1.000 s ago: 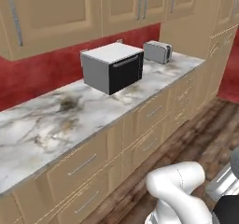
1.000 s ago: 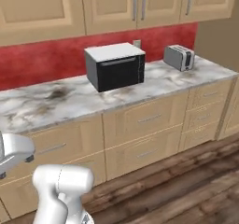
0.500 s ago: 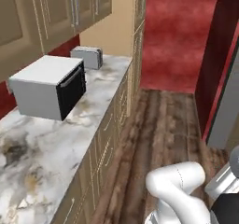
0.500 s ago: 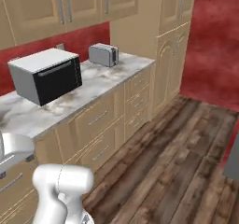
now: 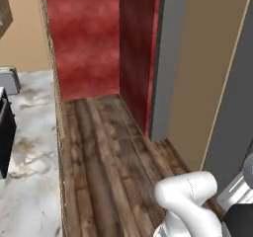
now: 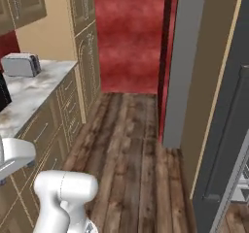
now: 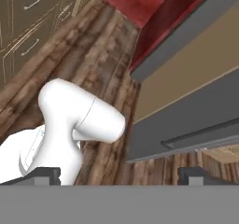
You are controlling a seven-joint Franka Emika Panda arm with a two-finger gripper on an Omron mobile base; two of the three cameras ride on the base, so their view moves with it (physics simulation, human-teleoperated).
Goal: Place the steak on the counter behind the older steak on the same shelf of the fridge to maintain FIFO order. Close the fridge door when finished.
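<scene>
base heading: faces a strip of wooden floor [image 6: 129,144] between the counter run and a tall grey unit; red back wall [image 6: 129,33] ahead.
counter [image 5: 29,181]: marble top along the left edge of the left base view; in the right base view it runs off to the left with tan drawers under it.
on the counter: a silver toaster [image 6: 20,64] near the far end; a dark appliance edge [image 5: 6,137] at the frame's left border.
steak: cannot be made out in these frames, so its long axis and its bearing from the claw cannot be told; judged to lie on the counter, off to the robot's left.
fridge [image 6: 228,130]: dark grey panel with a bar handle at the right edge, beside a tan side panel [image 6: 204,72]; judged to be the fridge door, standing open.
gripper [image 7: 120,176]: two dark tips far apart at the bottom of the hand view, nothing between them; held wide and empty, looking down at floor and the grey panel.
key relation: counter to the left, fridge to the right, claw aimed at neither.
step judged: repositioning; pickup not yet begun.
</scene>
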